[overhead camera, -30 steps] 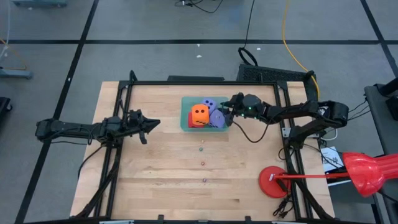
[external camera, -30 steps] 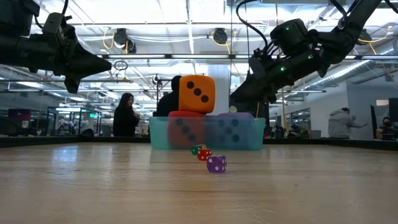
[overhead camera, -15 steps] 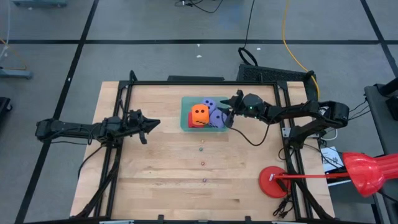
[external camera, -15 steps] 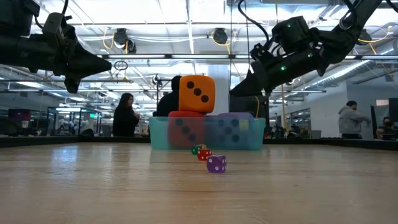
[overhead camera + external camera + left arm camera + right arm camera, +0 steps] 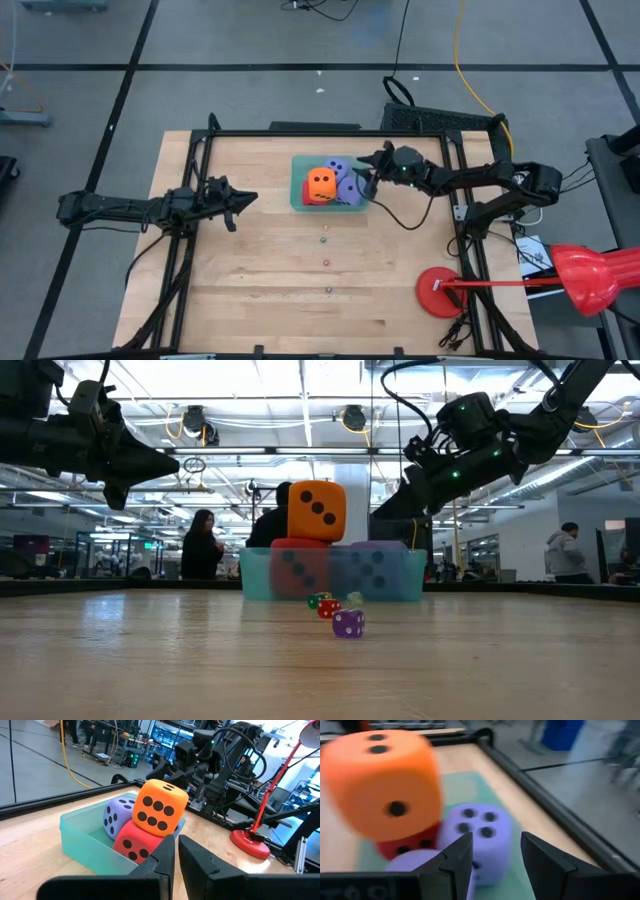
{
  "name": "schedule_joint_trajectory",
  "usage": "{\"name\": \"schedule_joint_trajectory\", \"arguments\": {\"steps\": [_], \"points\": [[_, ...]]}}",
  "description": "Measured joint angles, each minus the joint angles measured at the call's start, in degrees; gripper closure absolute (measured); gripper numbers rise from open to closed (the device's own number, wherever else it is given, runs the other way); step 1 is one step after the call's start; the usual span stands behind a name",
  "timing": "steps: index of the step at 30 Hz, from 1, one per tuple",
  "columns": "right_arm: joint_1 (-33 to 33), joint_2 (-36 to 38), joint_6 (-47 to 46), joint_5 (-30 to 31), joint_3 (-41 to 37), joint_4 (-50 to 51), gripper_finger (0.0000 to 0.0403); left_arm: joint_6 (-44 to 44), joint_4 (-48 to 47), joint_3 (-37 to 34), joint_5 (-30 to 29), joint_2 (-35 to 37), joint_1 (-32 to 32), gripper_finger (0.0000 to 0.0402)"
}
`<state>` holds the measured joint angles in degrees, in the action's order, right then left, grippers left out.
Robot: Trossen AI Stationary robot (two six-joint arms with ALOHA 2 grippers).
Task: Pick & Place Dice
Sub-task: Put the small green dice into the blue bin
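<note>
At the left side of the table [image 5: 250,290] the left gripper [image 5: 245,199] hangs above the wood with its fingers clenched on nothing, pointing toward the bin from well apart; it looks parked, out of the way of the work on the other side. In the middle, toward the far edge, sits a teal bin [image 5: 297,183] that collects the dice: the red die [image 5: 134,841] lies at the bottom, the orange die [image 5: 321,183] is perched on top of it and rises well above the rim because the small bin is already crowded, and the two purple dice [image 5: 347,187] fill the side nearer the right arm, one [image 5: 481,835] showing four pips upward in the right wrist view. All four therefore appear to be in the bin, so the placing looks essentially done. Nearer than the bin, tiny dice [image 5: 347,623], purple, red, green and pale yellowish, lie in a loose line on the bare wood, apart from everything. Just right of the bin the right gripper [image 5: 367,180] hovers over its edge, fingers spread and holding nothing, above the purple dice, probably just released or checking the pile. At the table's near right corner stands a red round lamp base [image 5: 437,292], clear of the action.
</note>
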<state>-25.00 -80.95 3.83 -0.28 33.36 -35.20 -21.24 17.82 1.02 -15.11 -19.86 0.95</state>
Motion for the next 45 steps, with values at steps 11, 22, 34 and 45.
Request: {"name": "schedule_joint_trajectory", "arguments": {"steps": [11,22,34,45], "points": [[0.00,16.62,-0.86,-11.68,-1.19,8.93,0.0269,0.00,0.02,0.00,0.00,0.01,-0.02,0.0369],[0.01,44.16,-7.52,-13.52,-17.17,7.75,0.0396,0.01,0.04,0.00,0.00,0.02,0.00,0.0369],[-0.04,52.37,-10.83,-14.98,-28.74,6.89,0.0397,-3.53,3.14,0.02,0.02,0.02,0.00,0.0369],[2.22,52.30,-4.97,-21.04,-30.16,11.26,0.0398,-2.90,4.48,0.02,-5.80,0.00,0.11,0.0369]]}}
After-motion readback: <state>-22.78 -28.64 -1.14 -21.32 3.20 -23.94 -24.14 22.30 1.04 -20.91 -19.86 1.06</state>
